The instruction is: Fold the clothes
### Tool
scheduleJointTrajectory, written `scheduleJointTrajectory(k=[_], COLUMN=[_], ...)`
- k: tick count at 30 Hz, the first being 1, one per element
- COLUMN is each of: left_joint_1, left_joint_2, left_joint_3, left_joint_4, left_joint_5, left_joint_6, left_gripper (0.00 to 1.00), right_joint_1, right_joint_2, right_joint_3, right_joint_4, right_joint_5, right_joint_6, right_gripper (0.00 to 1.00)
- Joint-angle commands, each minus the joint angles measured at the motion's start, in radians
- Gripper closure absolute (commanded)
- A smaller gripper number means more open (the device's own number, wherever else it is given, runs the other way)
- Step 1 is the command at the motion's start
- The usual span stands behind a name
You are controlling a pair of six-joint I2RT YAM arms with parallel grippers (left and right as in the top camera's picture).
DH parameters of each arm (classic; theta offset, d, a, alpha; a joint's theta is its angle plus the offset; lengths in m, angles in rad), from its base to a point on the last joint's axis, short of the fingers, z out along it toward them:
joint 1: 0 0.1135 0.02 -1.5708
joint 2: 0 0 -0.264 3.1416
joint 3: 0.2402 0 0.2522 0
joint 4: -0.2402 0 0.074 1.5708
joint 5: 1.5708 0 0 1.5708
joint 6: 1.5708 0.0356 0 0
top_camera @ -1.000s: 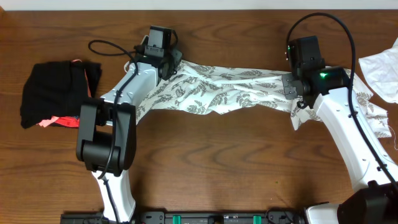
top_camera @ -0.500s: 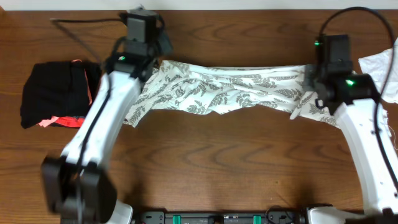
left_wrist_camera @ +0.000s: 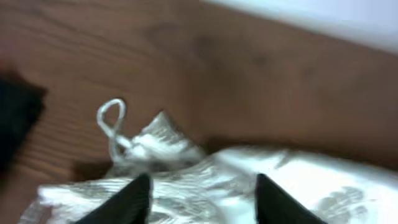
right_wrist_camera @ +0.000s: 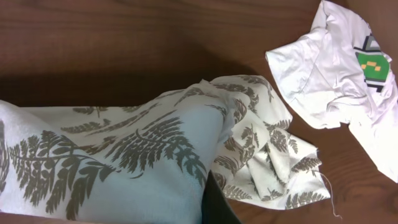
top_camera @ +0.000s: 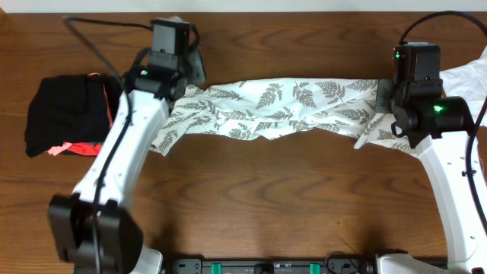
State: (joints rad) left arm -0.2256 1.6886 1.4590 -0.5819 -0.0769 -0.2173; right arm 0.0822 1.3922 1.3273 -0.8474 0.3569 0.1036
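Dress (top_camera: pixel 281 106) lying lengthwise, left to right, near the far edge of the table (top_camera: pixel 251 198): left gripper (left_wrist_camera: pixel 202 199) open over its left end (strap loop (left_wrist_camera: pixel 111 118) just beyond), right gripper (top_camera: pixel 384 97) clamped on its right end.

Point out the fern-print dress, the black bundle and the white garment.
fern-print dress (top_camera: pixel 289 106), overhead view, middle of the stretched span.
black bundle (top_camera: pixel 65 114), overhead view, its centre.
white garment (right_wrist_camera: pixel 323 68), right wrist view, plain white area.
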Motion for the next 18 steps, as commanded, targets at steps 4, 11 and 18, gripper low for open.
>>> scheduleJointTrajectory(k=[4, 11, 18], left_joint_1=[-0.001, -0.046, -0.150], left_joint_2=[0.103, 0.108, 0.107], left_joint_3=[-0.002, -0.021, -0.077], left_joint_4=[-0.115, -0.151, -0.233], left_joint_5=[-0.035, -0.071, -0.169], left_joint_6=[0.484, 0.618, 0.636], left_gripper=[0.20, 0.18, 0.19], right_joint_1=[-0.005, -0.025, -0.057], right_joint_2=[-0.005, -0.005, -0.005], right_joint_3=[0.002, 0.002, 0.002], right_joint_4=[-0.007, -0.003, -0.009], right_joint_5=[0.001, 0.001, 0.001], right_joint_6=[0.000, 0.000, 0.000], right_gripper=[0.99, 0.99, 0.99])
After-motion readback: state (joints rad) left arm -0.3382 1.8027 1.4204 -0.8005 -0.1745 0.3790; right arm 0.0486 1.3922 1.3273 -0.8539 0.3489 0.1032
